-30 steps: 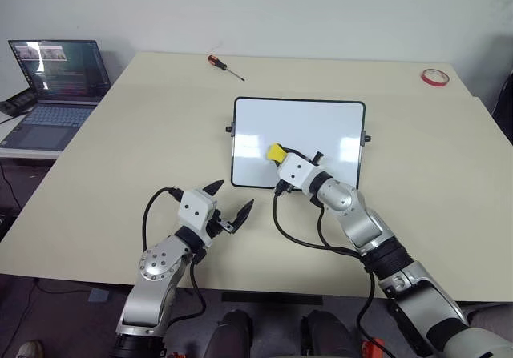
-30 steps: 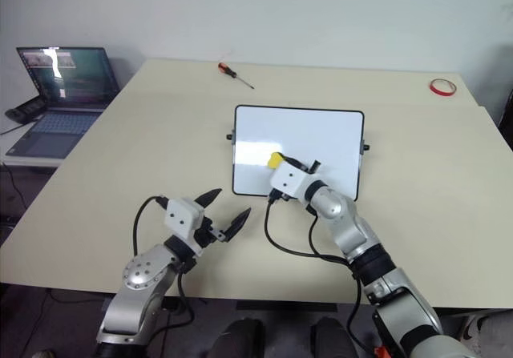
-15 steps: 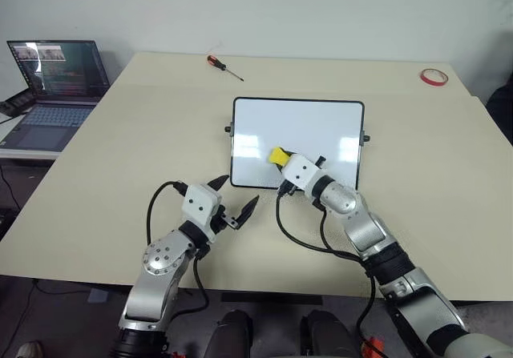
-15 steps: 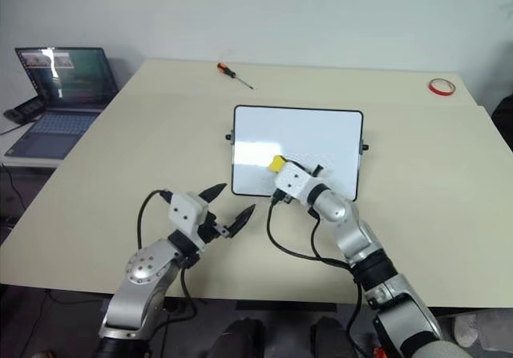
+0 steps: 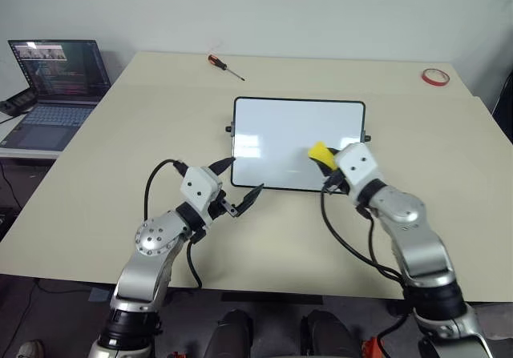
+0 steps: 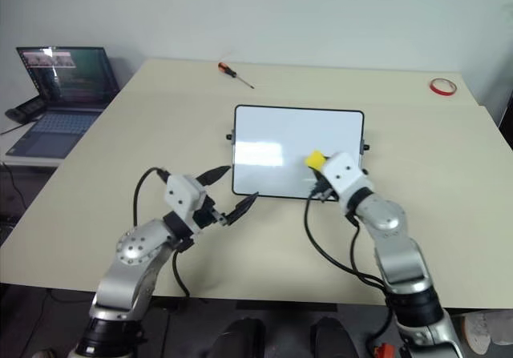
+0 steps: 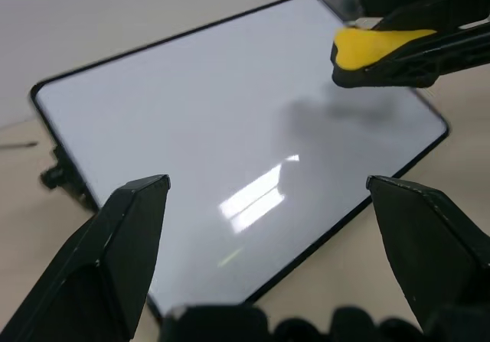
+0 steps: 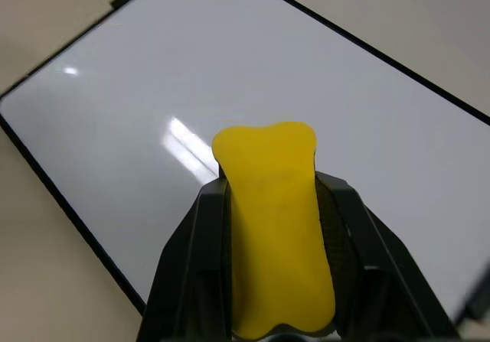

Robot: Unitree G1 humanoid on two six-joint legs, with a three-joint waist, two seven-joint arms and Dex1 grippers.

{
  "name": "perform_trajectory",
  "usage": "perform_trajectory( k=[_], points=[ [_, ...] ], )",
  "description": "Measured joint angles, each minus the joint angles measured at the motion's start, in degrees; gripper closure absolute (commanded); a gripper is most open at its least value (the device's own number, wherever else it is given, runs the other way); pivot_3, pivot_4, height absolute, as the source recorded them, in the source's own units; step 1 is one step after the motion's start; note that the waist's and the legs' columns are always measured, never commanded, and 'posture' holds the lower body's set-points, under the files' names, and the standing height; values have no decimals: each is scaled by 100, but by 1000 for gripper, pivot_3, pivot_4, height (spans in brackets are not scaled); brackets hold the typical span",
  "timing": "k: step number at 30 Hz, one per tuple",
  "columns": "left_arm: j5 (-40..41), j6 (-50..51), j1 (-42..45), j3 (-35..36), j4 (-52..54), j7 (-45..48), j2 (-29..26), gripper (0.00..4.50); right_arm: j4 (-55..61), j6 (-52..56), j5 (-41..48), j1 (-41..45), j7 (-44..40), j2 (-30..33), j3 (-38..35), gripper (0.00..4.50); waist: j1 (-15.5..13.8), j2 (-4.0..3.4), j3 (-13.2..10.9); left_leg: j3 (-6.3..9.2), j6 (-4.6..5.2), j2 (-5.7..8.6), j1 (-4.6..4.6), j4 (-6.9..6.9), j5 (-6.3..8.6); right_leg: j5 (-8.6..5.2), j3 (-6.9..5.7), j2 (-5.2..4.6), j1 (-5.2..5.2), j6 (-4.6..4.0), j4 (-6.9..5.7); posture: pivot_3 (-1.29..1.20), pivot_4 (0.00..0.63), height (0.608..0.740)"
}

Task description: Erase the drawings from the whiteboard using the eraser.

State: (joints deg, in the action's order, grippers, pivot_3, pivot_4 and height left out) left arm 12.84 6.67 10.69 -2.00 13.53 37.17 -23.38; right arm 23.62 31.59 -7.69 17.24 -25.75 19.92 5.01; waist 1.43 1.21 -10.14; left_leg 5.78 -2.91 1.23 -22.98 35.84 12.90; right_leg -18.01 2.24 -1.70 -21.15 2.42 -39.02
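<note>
Two grippers sit nearest me over the beige table (image 5: 120,134): my left gripper (image 5: 237,188) hangs at about seven o'clock of the whiteboard (image 5: 280,134), just off its near left corner, with its two black fingers spread apart and nothing between them. At about five o'clock of the board, my right gripper (image 5: 327,164) has its fingers clamped on the eraser (image 5: 321,153), a yellow block that sticks out past the fingertips over the board's near right part; I cannot tell whether it touches the surface. In the right wrist view the eraser (image 8: 274,219) fills the space between the two fingers, with glossy white board behind it. The whiteboard lies flat in the middle of the table, and its face looks plain white with only light glare. Farther out, at eleven o'clock of the board, a red-handled screwdriver (image 5: 224,67) lies near the far edge, at two o'clock a red tape ring (image 5: 434,76), and at nine o'clock an open laptop (image 5: 54,90) on a side desk.
</note>
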Motion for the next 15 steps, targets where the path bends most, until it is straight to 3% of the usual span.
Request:
perform_trajectory(
  k=[9,15],
  points=[
    [466,-362,1289,-649,-1246,1668,249,0,1383,2228,-3,-549,424,170,-1205,3329,38,-1,0,-10,0,1,1,0,0,0,4,6,-2,1,-1,0,150,740],
    [437,-948,2251,-1095,-2607,2772,693,0,1718,3529,136,-720,751,-285,-2025,3329,38,-1,0,-14,1,4,1,0,0,0,8,11,-2,1,-1,0,150,740]
  ],
)
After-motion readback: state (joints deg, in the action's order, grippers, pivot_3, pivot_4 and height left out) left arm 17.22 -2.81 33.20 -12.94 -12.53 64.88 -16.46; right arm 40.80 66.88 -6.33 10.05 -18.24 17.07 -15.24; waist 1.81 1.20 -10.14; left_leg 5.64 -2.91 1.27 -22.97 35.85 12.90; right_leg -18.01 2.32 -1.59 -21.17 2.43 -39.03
